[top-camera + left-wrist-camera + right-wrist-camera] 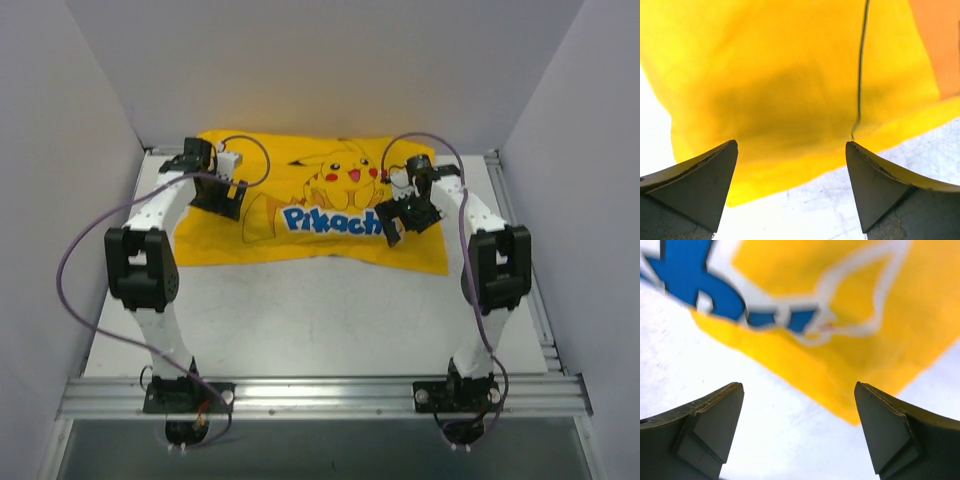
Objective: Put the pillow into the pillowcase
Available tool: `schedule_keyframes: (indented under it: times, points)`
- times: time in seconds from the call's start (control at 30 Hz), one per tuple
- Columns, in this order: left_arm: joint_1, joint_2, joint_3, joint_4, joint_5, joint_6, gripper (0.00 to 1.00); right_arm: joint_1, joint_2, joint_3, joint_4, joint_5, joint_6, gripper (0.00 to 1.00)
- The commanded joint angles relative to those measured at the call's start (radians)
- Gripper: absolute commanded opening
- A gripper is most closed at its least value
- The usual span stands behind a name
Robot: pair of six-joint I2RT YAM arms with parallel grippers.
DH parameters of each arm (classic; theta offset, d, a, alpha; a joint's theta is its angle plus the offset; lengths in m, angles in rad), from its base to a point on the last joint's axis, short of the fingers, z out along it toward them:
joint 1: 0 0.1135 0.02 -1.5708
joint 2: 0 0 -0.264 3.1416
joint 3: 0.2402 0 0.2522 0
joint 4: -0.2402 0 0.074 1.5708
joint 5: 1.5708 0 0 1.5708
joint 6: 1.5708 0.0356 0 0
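The left gripper (790, 145) has its two fingers spread wide with nothing between them, and hangs over the left edge of the pillowcase (790, 75). In its wrist view yellow cloth fills everything from 9 through 12 to 3 o'clock. A thin dark line runs down the cloth from 12 towards 6, and pale table (920, 150) shows at 5 o'clock. The right gripper (799, 385) is likewise spread and grips nothing. A corner of the pillowcase (880, 330) points down towards 6 o'clock between its fingers, blurred blue lettering (685, 275) sits at 10 o'clock, and bare table lies below it. From above, the left gripper (225, 195) sits at the 9 o'clock end of the pillowcase (290, 160) and the right gripper (400, 222) at about 4 o'clock on it, over the end of the lettering (330, 222). The case lies flat, printed side up, with the Pikachu figure (345, 172) near its middle. It sits in the 12 o'clock part of the table (330, 320), against the back wall. Purple cables (85, 250) loop beside the arms, and a metal rail (320, 395) carries their bases at 6 o'clock.
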Motion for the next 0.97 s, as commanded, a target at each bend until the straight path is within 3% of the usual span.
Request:
schedule_keyframes:
  times: [0.0,0.17,0.3,0.43,0.57,0.93]
  points:
    - [0.013,-0.152,-0.008,-0.013,0.009,0.013,0.97,-0.038,-0.197,-0.040,-0.084,-0.086,0.062,1.00]
    - [0.004,-0.507,-0.278,0.008,0.123,-0.077,0.97,-0.128,-0.500,-0.173,-0.107,-0.193,0.087,1.00]
    - [-0.010,-0.695,-0.476,0.082,0.141,-0.099,0.97,-0.161,-0.697,-0.330,-0.110,-0.253,0.125,1.00]
    - [-0.014,-0.757,-0.596,0.119,0.178,-0.079,0.97,-0.159,-0.827,-0.535,-0.060,-0.250,0.182,1.00]
    - [-0.022,-0.786,-0.662,0.128,0.178,-0.087,0.97,-0.169,-0.929,-0.621,-0.038,-0.258,0.188,1.00]
    - [-0.041,-0.820,-0.713,0.130,0.164,-0.096,0.98,-0.176,-0.969,-0.665,-0.027,-0.312,0.208,1.00]
